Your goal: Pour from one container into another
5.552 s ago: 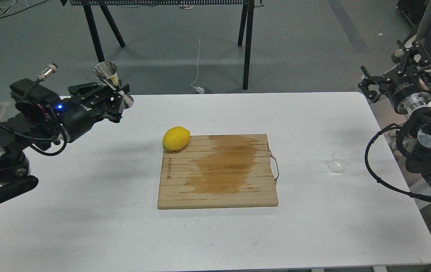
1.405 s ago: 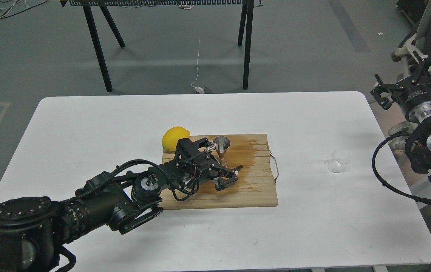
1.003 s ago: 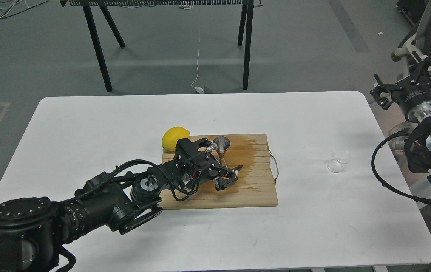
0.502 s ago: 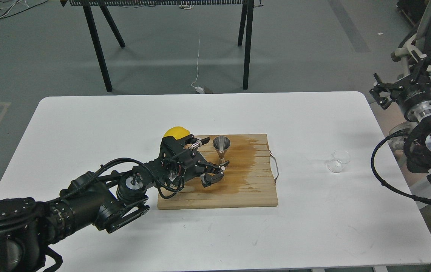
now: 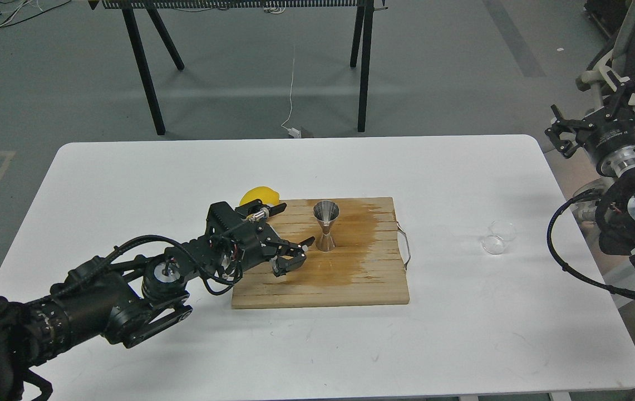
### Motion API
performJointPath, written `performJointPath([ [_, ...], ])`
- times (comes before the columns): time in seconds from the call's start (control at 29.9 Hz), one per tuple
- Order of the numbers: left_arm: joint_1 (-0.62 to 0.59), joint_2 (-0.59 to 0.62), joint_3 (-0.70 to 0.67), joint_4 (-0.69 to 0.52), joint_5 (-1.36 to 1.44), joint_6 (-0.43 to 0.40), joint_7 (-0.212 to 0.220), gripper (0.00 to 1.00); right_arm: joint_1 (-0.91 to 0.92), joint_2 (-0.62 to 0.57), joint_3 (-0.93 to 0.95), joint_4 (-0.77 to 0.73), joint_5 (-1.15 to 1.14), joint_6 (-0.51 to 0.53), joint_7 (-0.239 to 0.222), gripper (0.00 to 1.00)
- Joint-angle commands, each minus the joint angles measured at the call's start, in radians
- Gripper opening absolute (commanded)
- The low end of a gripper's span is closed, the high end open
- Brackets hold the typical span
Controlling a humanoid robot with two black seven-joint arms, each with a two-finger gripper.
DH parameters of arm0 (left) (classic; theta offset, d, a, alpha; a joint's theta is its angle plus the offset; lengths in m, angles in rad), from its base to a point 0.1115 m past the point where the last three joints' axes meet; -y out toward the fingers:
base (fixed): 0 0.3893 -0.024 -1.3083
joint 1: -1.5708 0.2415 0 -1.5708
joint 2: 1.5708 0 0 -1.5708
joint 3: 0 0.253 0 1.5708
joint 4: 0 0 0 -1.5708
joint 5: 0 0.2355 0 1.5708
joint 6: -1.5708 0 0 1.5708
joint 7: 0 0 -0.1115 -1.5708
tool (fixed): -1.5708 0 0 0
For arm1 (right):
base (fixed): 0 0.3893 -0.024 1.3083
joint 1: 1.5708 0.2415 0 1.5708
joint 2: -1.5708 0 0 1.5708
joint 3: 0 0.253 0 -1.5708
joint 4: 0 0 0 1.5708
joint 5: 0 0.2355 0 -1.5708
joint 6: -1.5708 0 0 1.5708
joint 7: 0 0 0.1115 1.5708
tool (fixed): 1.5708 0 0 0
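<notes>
Nearest to us, our left arm reaches in from seven o'clock, low over the white table. Its left gripper hangs over the near left part of the wooden board with its fingers spread and nothing between them.

Just past the fingertips, toward two o'clock, the metal jigger stands upright on the board, clear of the gripper, well inside the board's dark wet stain. A lemon sits at the board's far left corner, at eleven o'clock from the jigger, partly hidden behind our wrist.

Well off at three o'clock from the board, the small glass cup rests on the bare table near the right edge.

Farthest, beyond the table's right corner at two o'clock, the right gripper is held up; its fingers are spread open.
</notes>
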Motion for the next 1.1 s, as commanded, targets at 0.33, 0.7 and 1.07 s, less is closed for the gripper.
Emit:
performJointPath([
  [0.33, 0.055, 0.286, -0.133, -0.199, 0.0, 0.025, -0.008, 0.94, 0.0, 0.011, 0.002, 0.002, 0.001, -0.001, 0.002, 0.99],
  [0.7, 0.099, 0.46, -0.364, -0.326, -0.635, 0.009, -0.035, 0.94, 0.009, 0.011, -0.006, 0.006, 0.001, 0.005, -0.008, 0.99],
  [1.07, 0.052, 0.445, -0.758, -0.166, -1.453, -0.475, -0.049, 0.95, 0.007, 0.001, -0.023, 0.07, -0.002, 0.016, -0.011, 0.99],
])
